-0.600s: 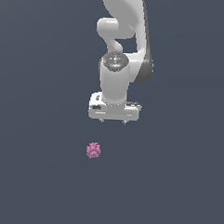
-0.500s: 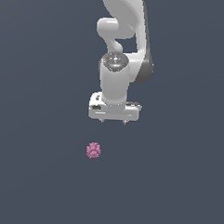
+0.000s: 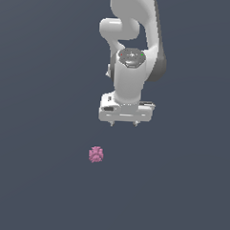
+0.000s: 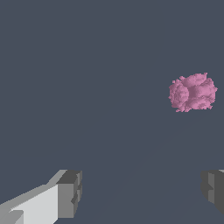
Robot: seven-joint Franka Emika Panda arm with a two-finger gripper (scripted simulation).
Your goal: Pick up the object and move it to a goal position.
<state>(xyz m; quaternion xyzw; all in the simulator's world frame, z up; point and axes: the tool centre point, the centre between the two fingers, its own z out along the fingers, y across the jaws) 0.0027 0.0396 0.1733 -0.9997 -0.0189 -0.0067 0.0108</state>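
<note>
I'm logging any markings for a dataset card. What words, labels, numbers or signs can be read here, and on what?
None: no readable text in either view.
The arm carries only small red and green dots on a dark disc, not letters.
The pink object and the gripper are unmarked, and so is the grey floor.

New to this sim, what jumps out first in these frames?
The white Panda arm fills the upper middle of the exterior view, its gripper pointing down, open and empty. The only colour is the small pink bumpy object on the dark grey floor, below the gripper and toward the exterior view's left, untouched. In the wrist view it lies beyond the spread fingertips.
</note>
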